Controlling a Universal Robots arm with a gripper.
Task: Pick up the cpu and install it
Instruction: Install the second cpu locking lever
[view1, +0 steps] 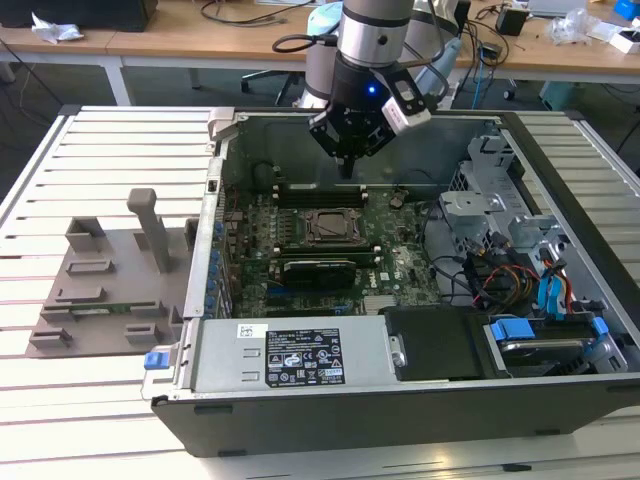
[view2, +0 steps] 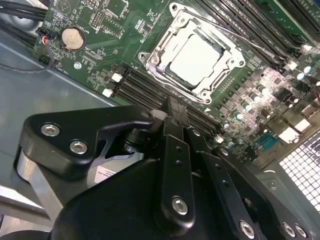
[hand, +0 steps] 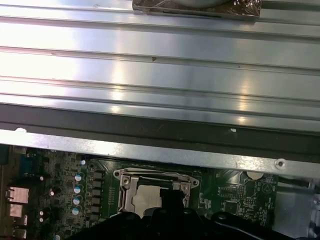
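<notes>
The arm hangs over the open computer case (view1: 560, 400), its gripper (view1: 349, 165) poised above the green motherboard (view1: 400, 265), a little beyond the socket (view1: 328, 226) toward the back wall of the case. In the second wrist view the cpu (view2: 196, 57) lies flat inside that socket (view2: 150, 62), its pale silvery top bare within the metal frame, with rows of dark memory slots (view2: 145, 90) just beside it and a coin cell battery (view2: 72, 38) off across the board. The black fingers (view2: 172, 125) look pressed together at their tips with nothing between them, well apart from the chip. On the slatted table (view1: 100, 380), at the exterior view's left, sits a grey plastic tray (view1: 70, 300) with raised blocks.
</notes>
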